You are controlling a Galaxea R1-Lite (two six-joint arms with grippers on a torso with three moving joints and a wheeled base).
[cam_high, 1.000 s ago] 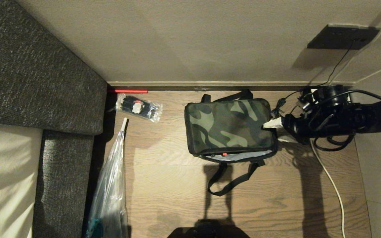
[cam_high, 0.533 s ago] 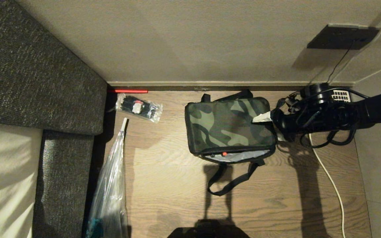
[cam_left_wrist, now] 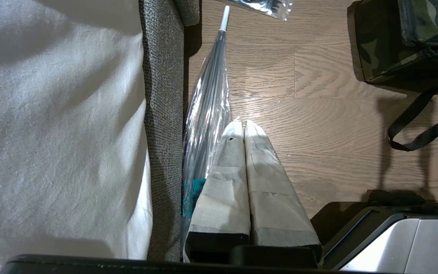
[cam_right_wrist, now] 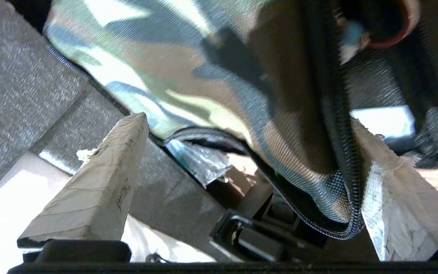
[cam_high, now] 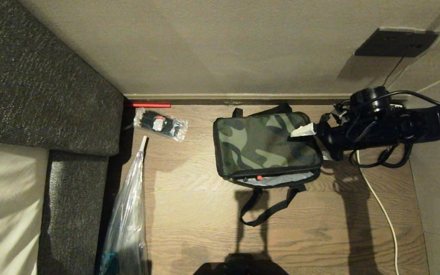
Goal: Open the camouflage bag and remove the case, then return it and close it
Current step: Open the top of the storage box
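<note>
While spread wide, right gripper [cam_high: 311, 143] straddling camouflage bag [cam_high: 266, 147] edge.

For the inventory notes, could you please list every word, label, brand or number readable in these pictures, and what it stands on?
None can be read.
Small clear bag by the wall: a white-and-red label, too small to read.
Camouflage bag: no lettering visible.
Dark wall plate: no marking visible.

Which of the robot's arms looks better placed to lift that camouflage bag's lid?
The right. Its right gripper is open at the corner of the camouflage bag, fingers either side of the lid edge. The left gripper is shut and parked near the clear plastic bag, away from it.
</note>
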